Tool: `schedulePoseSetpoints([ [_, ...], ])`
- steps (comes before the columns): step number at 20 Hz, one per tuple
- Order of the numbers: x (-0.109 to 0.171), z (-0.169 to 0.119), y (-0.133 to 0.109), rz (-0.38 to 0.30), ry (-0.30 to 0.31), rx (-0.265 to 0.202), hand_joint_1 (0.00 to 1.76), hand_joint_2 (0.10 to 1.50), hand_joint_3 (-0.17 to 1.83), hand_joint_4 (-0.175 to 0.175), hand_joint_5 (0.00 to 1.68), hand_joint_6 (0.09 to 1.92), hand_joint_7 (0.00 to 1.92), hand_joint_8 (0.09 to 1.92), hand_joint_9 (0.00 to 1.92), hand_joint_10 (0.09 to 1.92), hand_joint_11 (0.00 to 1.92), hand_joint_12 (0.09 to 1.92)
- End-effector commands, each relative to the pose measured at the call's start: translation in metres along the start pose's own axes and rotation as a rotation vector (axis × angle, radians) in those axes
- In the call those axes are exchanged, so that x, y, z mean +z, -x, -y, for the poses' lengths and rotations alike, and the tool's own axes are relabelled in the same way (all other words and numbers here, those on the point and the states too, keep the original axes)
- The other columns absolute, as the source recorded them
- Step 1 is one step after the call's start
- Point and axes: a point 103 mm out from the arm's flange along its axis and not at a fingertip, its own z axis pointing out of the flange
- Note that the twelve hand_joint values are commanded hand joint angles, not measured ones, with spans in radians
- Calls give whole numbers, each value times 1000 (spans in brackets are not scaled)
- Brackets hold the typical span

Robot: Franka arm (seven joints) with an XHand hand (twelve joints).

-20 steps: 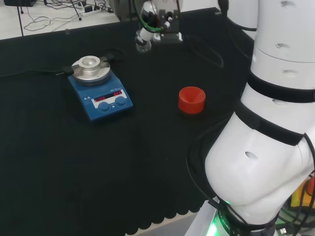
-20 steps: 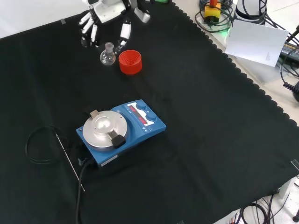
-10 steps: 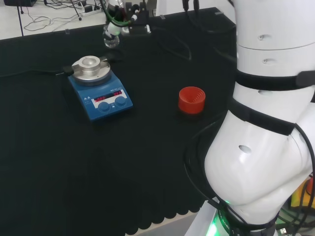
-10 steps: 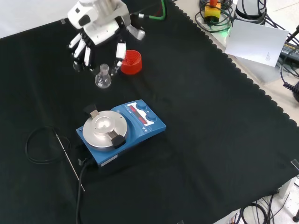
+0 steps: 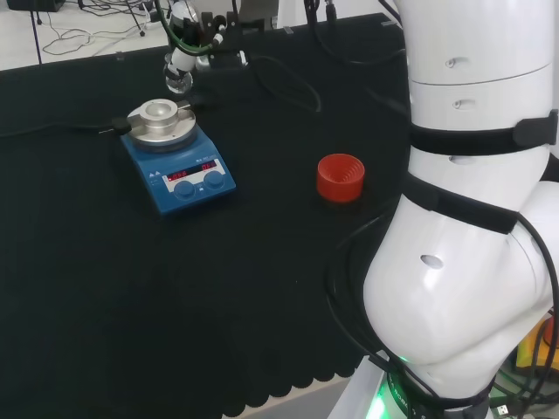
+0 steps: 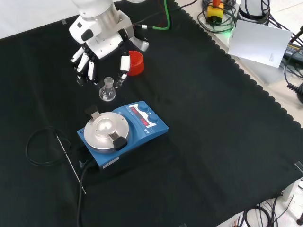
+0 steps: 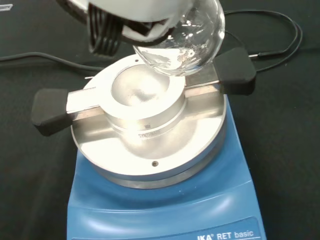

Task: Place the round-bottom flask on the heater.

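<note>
Front view, near to far: blue heater [image 6: 122,133] w/ round silver top plate mid tabletop [image 6: 213,142], black cable [image 6: 40,146] looped at its left. Above the heater, clear round-bottom flask [image 6: 107,91] hangs upright in the air, neck pinched betw. fingers [image 6: 124,65] of the hand [image 6: 97,40], other fingers curled down around it. Flask not on heater; hangs above its plate. Red ribbed ring stand [image 6: 135,62] behind the hand, to the right. Wrist view: flask bulb [image 7: 185,37] above the plate's recessed cup [image 7: 142,97], off to one side, not touching.
</note>
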Motion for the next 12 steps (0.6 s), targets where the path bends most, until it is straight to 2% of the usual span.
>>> schedulePoseSetpoints([
  [1, 11, -8, -8, -16, -12, -5, 1085, 712, 758, 98, 1066, 1076, 400, 708, 666, 607, 272, 1416],
  [12, 22, -23, -20, -6, -26, -27, 1085, 711, 761, 98, 1066, 1077, 401, 709, 667, 608, 275, 1414],
])
